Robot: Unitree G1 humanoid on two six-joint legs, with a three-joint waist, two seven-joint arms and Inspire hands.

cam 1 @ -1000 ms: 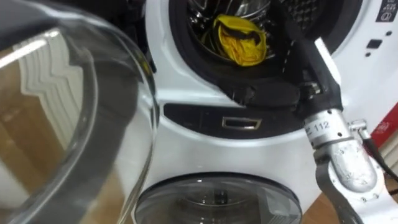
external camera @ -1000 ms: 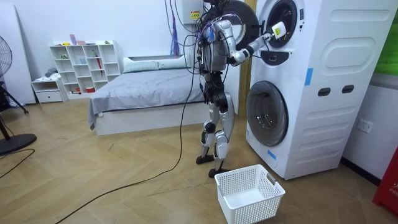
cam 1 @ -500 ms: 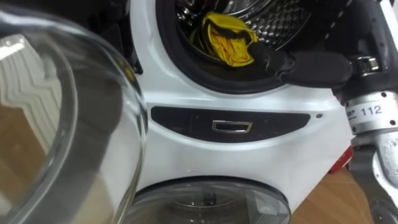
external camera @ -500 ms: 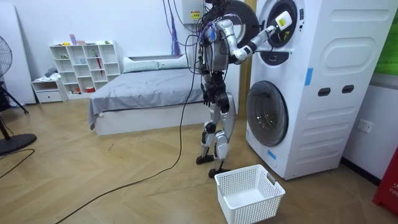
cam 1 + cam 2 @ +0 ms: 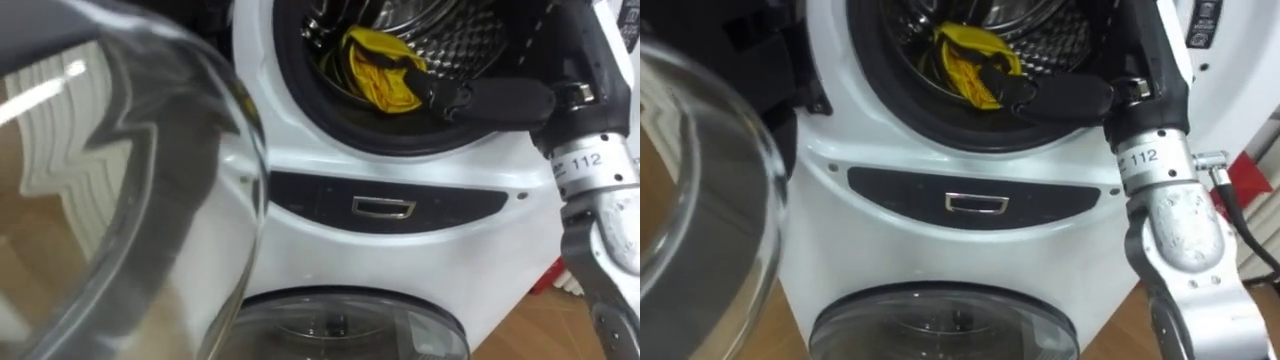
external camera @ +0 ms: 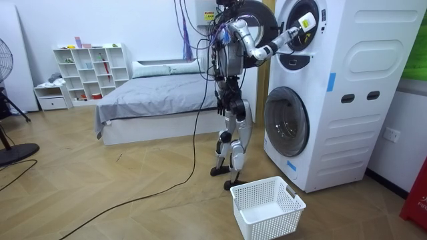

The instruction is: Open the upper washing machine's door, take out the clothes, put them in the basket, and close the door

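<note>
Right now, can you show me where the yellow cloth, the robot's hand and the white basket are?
yellow cloth [image 5: 383, 72], left eye view, on its crumpled middle.
right hand [image 5: 500, 100], left eye view, on its dark middle.
white basket [image 6: 268, 225], room view, on its front wall.

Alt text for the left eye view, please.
The robot's right hand reaches into the upper washing machine's drum, up to a yellow cloth lying inside. The open glass door stands at the left, and a second round door shows below.

Drum mouth [image 5: 292, 70] open; right hand [image 5: 495, 100] lies across its lower right (partial block). Glass door [image 5: 130, 190] crowds the left side.
</note>
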